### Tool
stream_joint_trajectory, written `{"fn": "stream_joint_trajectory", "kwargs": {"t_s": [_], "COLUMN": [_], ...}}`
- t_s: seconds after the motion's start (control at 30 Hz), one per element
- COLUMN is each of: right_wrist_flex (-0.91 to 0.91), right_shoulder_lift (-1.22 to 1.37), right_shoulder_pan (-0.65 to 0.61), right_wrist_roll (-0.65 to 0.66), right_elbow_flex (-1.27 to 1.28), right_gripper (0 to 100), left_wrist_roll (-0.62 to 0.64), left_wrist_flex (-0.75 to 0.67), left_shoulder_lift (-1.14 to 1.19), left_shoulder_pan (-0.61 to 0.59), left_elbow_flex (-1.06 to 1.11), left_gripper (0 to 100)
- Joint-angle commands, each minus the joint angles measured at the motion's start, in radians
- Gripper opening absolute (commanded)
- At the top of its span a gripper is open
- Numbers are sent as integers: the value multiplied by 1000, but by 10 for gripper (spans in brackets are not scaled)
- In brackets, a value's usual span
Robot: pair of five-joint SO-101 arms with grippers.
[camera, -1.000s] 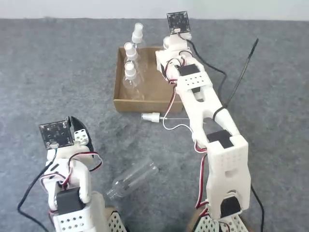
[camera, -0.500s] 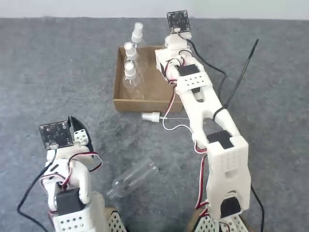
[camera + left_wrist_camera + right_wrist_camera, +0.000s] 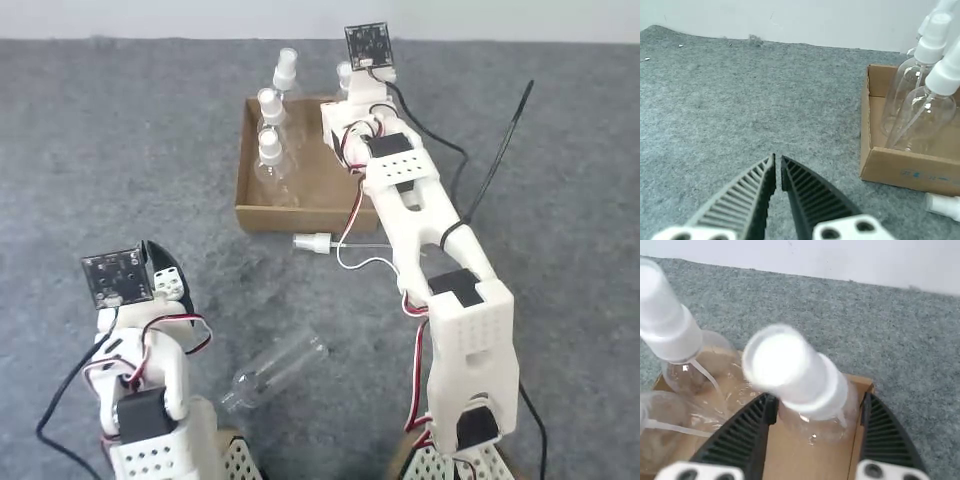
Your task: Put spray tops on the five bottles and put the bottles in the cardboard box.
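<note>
Capped bottle (image 3: 810,385) between wide-apart right jaws, base hidden in cardboard box (image 3: 300,217); left jaws nearly closed, empty.

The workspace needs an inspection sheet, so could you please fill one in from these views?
Surface: grey felt-like mat.
Job's things: cardboard box holds three topped bottles and a fourth bottle, also topped; an uncapped bottle lies on its side by the left arm; a loose spray top lies in front of the box.
Clutter: a tuft of fluff at the mat's far edge.
Grippers: left gripper shut, holding nothing; right gripper open, a jaw on each side of the fourth bottle.
Cables: black cable lies beside the right arm; servo wires run along both arms.
Surroundings: white wall behind.
</note>
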Motion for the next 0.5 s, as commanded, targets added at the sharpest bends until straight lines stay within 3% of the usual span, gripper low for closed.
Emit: {"fn": "stream_joint_trajectory", "kwargs": {"t_s": [0.0,0.47], "right_wrist_flex": [-15,114], "right_shoulder_lift": [-24,-99], "right_shoulder_pan": [-13,-10], "right_wrist_roll": [-9,-8], "right_elbow_flex": [-21,-25], "right_gripper": [214,214], "left_wrist_roll": [-8,-8], "left_wrist_flex": [-41,-41], "left_shoulder_lift": [-6,-6], "left_shoulder_pan": [-5,-5], "left_elbow_flex": [-15,-15], "left_gripper": [12,12]}}
